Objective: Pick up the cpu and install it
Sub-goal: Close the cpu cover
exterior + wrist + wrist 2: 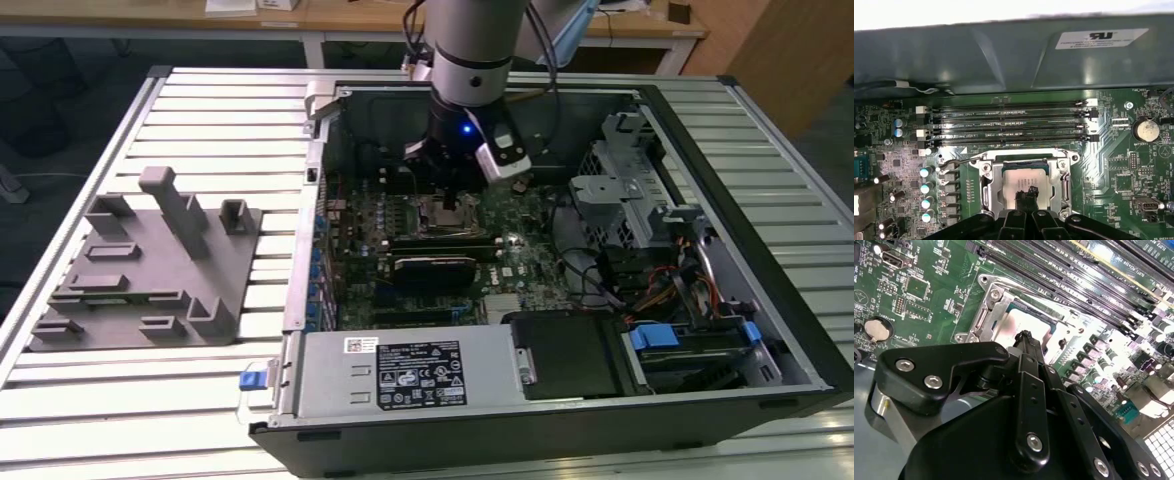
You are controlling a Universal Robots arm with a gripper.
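The cpu is a pale silver square lying flat inside the metal socket frame on the green motherboard. In the second wrist view the cpu shows bright within the open frame. My gripper has its black fingers drawn together into one narrow tip that sits right over the chip's near edge; whether it touches is unclear. In the second wrist view the gripper tip covers part of the chip. In the exterior view the gripper reaches down into the open computer case above the socket.
Memory slots run beside the socket, with the case wall beyond them. A coin battery sits on the board. A power supply, drive cage and cables crowd the case. A grey fixture lies on the slatted table.
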